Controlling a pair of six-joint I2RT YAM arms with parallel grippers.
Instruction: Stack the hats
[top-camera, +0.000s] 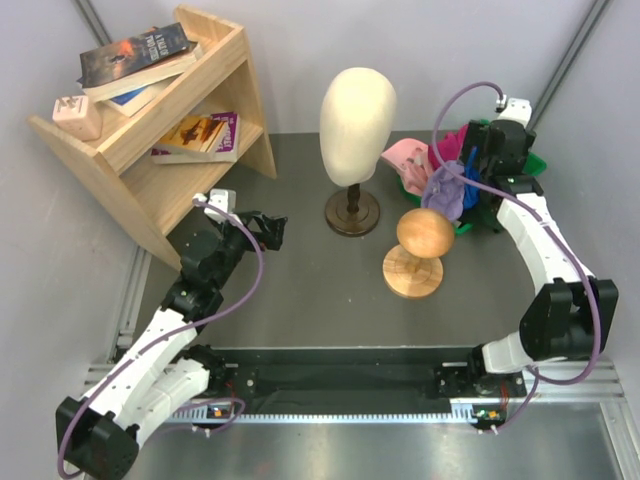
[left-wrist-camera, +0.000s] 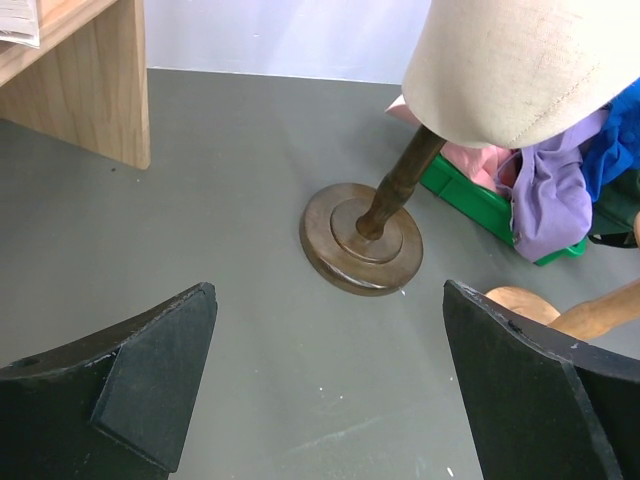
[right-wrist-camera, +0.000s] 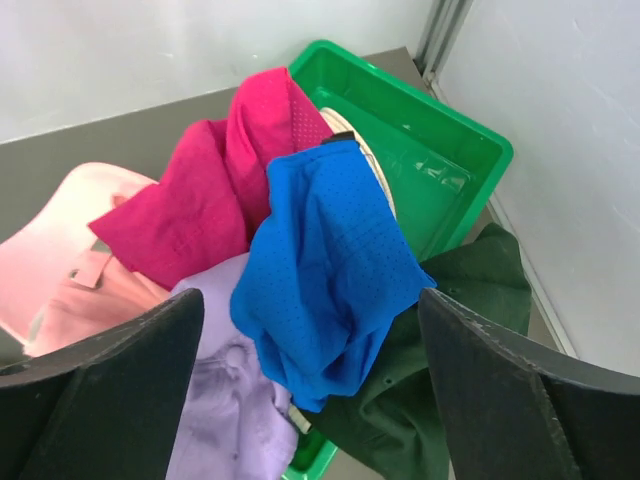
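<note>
– Hats (top-camera: 447, 178), soft fabric, heaped: where do they lie relative to the two arms?

– Reading near to far. The left end effector (top-camera: 262, 232) is over the dark grey surface (top-camera: 300, 300) on the left. Its black fingers (left-wrist-camera: 150, 370) are spread wide, and the surface shows in the gap. Beyond it, at centre, stands a round light-wood knob stand (top-camera: 420, 250). Behind that is a cream egg-shaped mannequin head (top-camera: 358, 110) on a dark turned-wood pedestal (top-camera: 352, 213). The hats lie at the far right, just beside the mannequin head, bunched in and over the rim of a green plastic tray (right-wrist-camera: 450, 150).

– And the right arm?

– The right end effector (right-wrist-camera: 310, 300) hangs over that heap with its fingers spread. They straddle a blue perforated fabric cap (right-wrist-camera: 325, 270), which is the uppermost item. Whether either finger touches it cannot be told.

– How is the rest of the heap arranged?

– In the wrist view, a magenta fabric cap (right-wrist-camera: 200, 200) lies against the blue one on the picture's left. A light pink fabric cap (right-wrist-camera: 60, 250) is further left. A lavender fabric cap (right-wrist-camera: 225, 420) lies below the blue one, and dark green fabric (right-wrist-camera: 470, 330) lies under its right edge.

– What is the farthest item on the left?

– A pale wooden two-tier shelf (top-camera: 160, 130) holding paperback books (top-camera: 135, 55).
</note>
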